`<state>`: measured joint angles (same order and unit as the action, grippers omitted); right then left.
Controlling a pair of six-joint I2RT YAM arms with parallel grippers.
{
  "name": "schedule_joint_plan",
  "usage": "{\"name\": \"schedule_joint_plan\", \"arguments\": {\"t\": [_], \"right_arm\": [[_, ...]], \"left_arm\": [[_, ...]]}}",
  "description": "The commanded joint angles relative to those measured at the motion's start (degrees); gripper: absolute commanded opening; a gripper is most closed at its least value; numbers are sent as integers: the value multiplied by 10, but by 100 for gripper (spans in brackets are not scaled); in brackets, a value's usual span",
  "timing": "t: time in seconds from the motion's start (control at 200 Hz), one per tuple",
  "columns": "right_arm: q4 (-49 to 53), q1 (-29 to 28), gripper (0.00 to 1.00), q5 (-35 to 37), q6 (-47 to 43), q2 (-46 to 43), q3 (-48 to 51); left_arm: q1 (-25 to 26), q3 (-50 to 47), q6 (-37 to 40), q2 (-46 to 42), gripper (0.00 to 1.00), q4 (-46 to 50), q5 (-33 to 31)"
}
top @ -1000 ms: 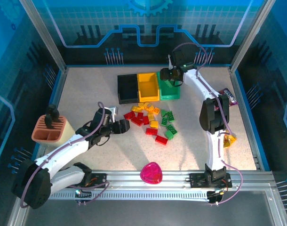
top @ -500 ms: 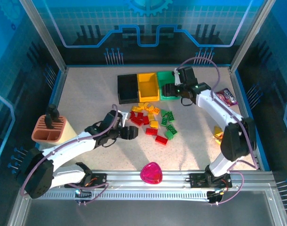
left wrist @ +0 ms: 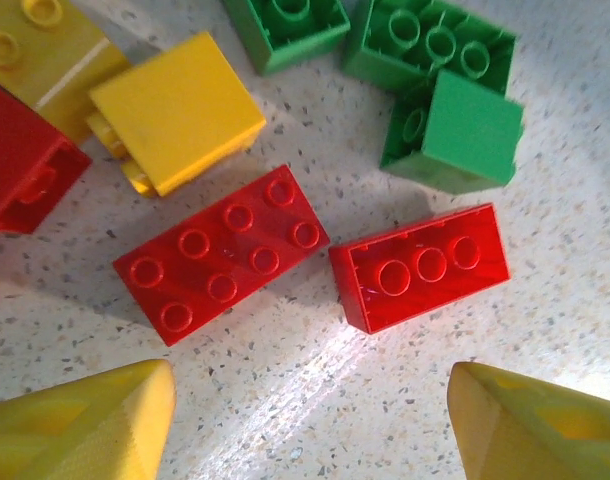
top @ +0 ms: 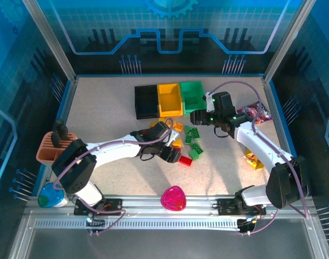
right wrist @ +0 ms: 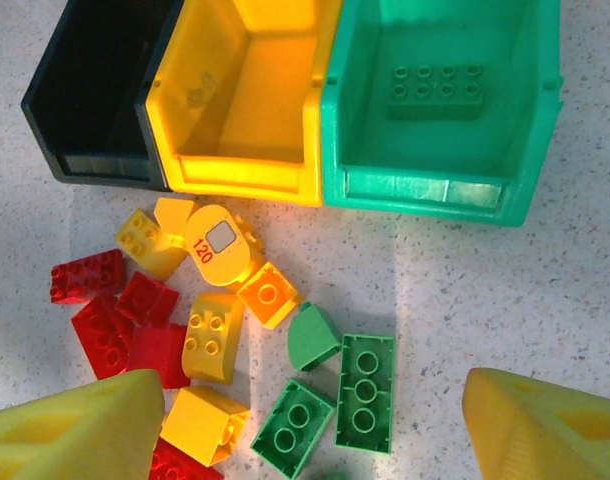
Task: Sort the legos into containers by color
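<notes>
Red, yellow and green legos (top: 175,137) lie in a loose pile in front of three bins: black (top: 146,101), yellow (top: 170,99) and green (top: 192,96). My left gripper (top: 172,154) hangs open just over the table, near two red bricks (left wrist: 222,253) (left wrist: 423,266), with bare table between its yellow fingertips (left wrist: 80,425). My right gripper (top: 199,117) is open above the green bricks (right wrist: 365,392), nothing between its fingers (right wrist: 545,425). One green brick (right wrist: 432,85) lies inside the green bin (right wrist: 425,188); the yellow bin (right wrist: 240,170) and black bin (right wrist: 95,165) look empty.
A pink heart dish (top: 173,198) sits at the near edge. A peach slotted holder (top: 55,148) stands at the left. A purple snack packet (top: 259,113) and a small yellow object (top: 256,161) lie at the right, beside the right arm.
My left arm has reached right, from the table's left into the pile by the red bricks. My right gripper has drawn back from over the green bin to the green bricks, its jaws widening.
</notes>
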<state>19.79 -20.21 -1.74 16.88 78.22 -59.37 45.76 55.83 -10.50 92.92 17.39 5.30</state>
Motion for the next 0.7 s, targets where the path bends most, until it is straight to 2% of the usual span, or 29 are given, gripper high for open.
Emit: {"name": "schedule_joint_plan", "arguments": {"t": [0.0,0.24,0.415,0.535,0.695], "right_arm": [[-24,1,79,-16,3,-20,26],[-23,1,79,-8,14,-49,53],[-34,1,79,-13,13,-89,77],[-60,1,81,-25,6,-116,115],[-90,5,84,-55,3,-135,154]], "left_arm": [[4,32,17,18,74,41,-43],[13,78,1,56,77,60,-53],[57,95,55,70,77,80,-49],[73,108,92,79,77,86,-23],[87,119,167,82,78,80,-21]]}}
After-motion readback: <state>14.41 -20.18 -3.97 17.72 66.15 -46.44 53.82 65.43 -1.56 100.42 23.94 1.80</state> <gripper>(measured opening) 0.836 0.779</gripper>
